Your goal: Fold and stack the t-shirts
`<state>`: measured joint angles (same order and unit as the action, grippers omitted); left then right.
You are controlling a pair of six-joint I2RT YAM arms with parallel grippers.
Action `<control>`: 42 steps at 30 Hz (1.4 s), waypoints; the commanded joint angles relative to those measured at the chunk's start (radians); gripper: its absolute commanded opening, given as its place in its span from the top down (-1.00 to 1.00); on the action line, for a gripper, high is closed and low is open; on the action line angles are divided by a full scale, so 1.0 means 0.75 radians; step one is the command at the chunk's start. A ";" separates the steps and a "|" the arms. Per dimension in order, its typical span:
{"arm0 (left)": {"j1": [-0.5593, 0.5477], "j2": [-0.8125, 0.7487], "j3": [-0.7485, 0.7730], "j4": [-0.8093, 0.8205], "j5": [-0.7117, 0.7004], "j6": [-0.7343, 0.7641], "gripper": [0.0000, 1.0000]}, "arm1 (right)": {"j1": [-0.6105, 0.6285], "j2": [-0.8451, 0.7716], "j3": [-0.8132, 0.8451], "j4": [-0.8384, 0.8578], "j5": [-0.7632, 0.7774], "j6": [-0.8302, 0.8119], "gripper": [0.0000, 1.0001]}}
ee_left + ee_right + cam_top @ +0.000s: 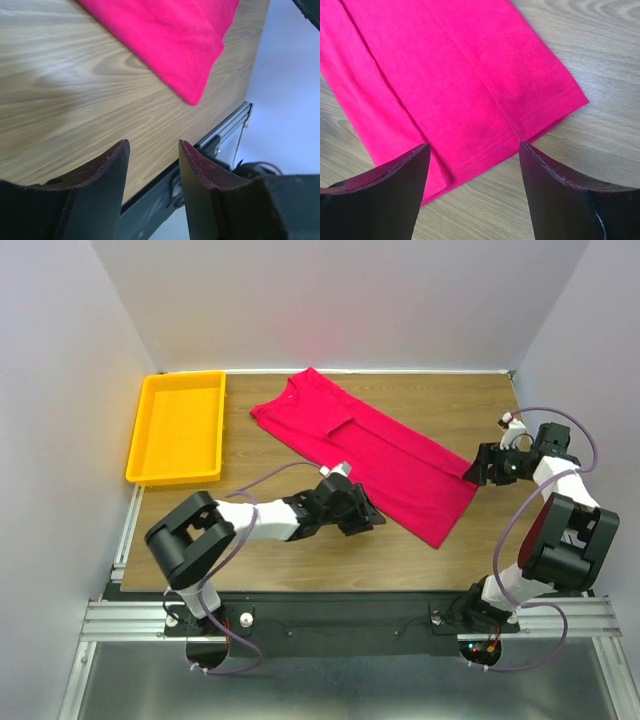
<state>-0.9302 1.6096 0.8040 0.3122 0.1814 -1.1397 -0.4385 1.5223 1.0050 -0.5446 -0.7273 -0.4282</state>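
Wood-grain table [430, 565], enclosed by pale walls, is seen from the top view with a yellow tray [178, 427] at its far left. The crimson t-shirt [370, 455] is laid flat as a long strip running diagonally from far centre to near right, well apart from the tray. The left gripper [365, 512] is placed just beside the strip's near-left long edge, and the right gripper [478, 472] at its right-hand end; how either is set cannot be made out from above. In the left wrist view, the t-shirt [170, 40] is seen beyond the left gripper [152, 150], its corner lying apart from the fingertips on bare table [60, 100]; most of the cloth is cut off by the frame. The fingers [107, 175] are parted with only wood between them, and nothing is held. In the right wrist view, the hemmed end of the t-shirt [460, 75] is spread under the right gripper [474, 145], with a lengthwise fold line and a stitched hem visible. The fingers [395, 185] are spread wide to either side of the hem; no cloth is pinched, and contact with the fabric cannot be judged.
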 commanded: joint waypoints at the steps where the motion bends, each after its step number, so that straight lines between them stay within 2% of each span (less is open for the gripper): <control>1: -0.054 0.132 0.120 0.134 -0.123 -0.229 -0.10 | -0.004 -0.050 0.006 0.049 0.021 0.025 -0.55; 10: -0.148 0.418 0.366 0.036 -0.138 -0.464 -0.01 | -0.004 -0.070 -0.006 0.057 0.021 0.019 -0.56; 12: -0.159 0.482 0.437 -0.070 -0.115 -0.491 -0.01 | -0.006 -0.074 -0.006 0.057 0.021 0.019 -0.56; 22: -0.200 0.625 0.568 -0.265 -0.144 -0.634 0.10 | -0.013 -0.095 -0.011 0.057 0.017 0.021 -0.56; 24: -0.193 0.635 0.581 -0.281 -0.154 -0.636 0.23 | -0.015 -0.099 -0.011 0.059 0.013 0.021 -0.56; 31: -0.181 0.650 0.581 -0.314 -0.183 -0.624 0.49 | -0.023 -0.113 -0.015 0.059 0.006 0.017 -0.56; 37: -0.151 0.668 0.587 -0.304 -0.191 -0.575 0.49 | -0.027 -0.121 -0.021 0.057 0.002 0.013 -0.56; 42: -0.146 0.662 0.595 -0.290 -0.187 -0.554 0.42 | -0.031 -0.119 -0.023 0.059 0.000 0.008 -0.56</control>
<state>-1.0519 2.0789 1.2354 0.1764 0.0998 -1.6005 -0.4522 1.4597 0.9989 -0.5377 -0.7120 -0.4152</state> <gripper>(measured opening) 0.276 0.776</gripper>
